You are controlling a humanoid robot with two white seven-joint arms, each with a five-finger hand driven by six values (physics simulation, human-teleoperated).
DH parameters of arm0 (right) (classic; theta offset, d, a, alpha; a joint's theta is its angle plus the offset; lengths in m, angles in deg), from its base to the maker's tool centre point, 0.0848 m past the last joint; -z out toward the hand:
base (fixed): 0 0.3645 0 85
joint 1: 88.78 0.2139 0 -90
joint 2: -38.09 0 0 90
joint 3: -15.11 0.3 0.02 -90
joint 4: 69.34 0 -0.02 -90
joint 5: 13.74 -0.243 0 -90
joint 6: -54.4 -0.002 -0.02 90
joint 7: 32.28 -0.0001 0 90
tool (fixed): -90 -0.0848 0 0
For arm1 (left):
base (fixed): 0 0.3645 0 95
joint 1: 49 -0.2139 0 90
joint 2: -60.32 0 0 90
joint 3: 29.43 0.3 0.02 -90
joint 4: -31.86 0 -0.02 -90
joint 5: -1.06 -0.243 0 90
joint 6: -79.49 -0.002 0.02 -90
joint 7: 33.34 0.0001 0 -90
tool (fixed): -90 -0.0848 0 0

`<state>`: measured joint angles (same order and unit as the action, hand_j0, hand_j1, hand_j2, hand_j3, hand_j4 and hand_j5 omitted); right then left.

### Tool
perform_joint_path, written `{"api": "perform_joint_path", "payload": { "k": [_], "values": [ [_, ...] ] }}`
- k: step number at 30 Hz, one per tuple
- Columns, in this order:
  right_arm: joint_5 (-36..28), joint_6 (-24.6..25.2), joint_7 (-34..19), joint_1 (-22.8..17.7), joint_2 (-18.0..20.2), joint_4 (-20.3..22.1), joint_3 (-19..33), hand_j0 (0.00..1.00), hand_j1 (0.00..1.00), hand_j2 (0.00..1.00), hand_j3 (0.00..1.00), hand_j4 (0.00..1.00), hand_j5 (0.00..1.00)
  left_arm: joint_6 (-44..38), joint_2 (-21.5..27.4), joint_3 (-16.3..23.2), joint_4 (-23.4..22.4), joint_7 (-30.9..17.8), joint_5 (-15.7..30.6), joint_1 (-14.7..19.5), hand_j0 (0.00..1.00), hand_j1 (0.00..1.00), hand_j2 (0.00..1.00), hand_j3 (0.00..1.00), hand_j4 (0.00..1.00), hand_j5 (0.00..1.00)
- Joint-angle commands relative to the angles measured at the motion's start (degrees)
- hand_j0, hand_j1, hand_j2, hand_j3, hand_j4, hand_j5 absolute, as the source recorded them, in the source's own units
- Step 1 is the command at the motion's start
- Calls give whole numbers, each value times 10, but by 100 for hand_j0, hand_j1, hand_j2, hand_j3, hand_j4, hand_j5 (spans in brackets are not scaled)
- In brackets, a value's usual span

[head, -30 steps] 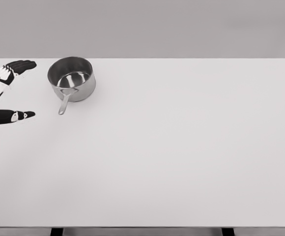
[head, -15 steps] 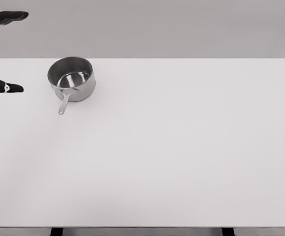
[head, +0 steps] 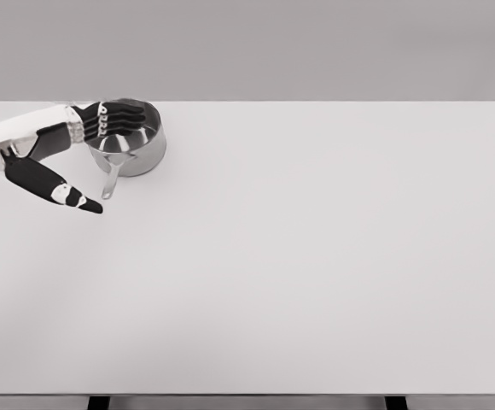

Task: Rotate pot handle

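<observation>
A small steel pot (head: pixel 136 147) stands at the back left of the white table (head: pixel 316 256). Its thin handle (head: pixel 111 180) points toward the front, slightly left. My left hand (head: pixel 102 162) comes in from the left edge with its fingers spread. The four black fingers (head: pixel 115 117) lie across the pot's left rim and hide part of it. The thumb (head: pixel 60 190) reaches forward, its tip just left of the handle's end. Nothing is held. The right arm is out of view.
The table's back edge runs just behind the pot. Two dark table legs (head: pixel 99 402) show below the front edge.
The left hand, which had lifted up and off to the left edge, has swung right and down over the pot's left rim. The pot and handle have not moved.
</observation>
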<state>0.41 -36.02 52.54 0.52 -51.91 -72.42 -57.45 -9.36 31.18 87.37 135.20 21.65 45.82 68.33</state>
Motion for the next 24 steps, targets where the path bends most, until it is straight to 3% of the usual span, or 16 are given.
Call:
{"api": "perform_joint_path", "payload": {
  "k": [1, 7, 12, 24],
  "values": [
    [0, 0, 0, 0, 0, 0, 0, 100, 100, 100, 100, 100, 100, -62, -1, 12, 0, 0, 16, 0, 100, 100, 100, 100, 100, 100],
    [0, 0, 0, 0, 0, 0, 1, 100, 100, 100, 100, 100, 100, -91, -3, 55, 1, 0, 15, 11, 100, 100, 100, 100, 100, 100],
    [0, 1, 0, 0, 0, 0, 0, 100, 100, 100, 100, 100, 100, -90, -35, 58, 2, 0, 16, 12, 100, 100, 100, 100, 100, 100],
    [0, 1, 0, 0, 0, 0, 0, 100, 100, 100, 100, 100, 100, -131, -51, 100, -1, 0, 22, 10, 100, 100, 100, 100, 100, 100]
  ]
}}
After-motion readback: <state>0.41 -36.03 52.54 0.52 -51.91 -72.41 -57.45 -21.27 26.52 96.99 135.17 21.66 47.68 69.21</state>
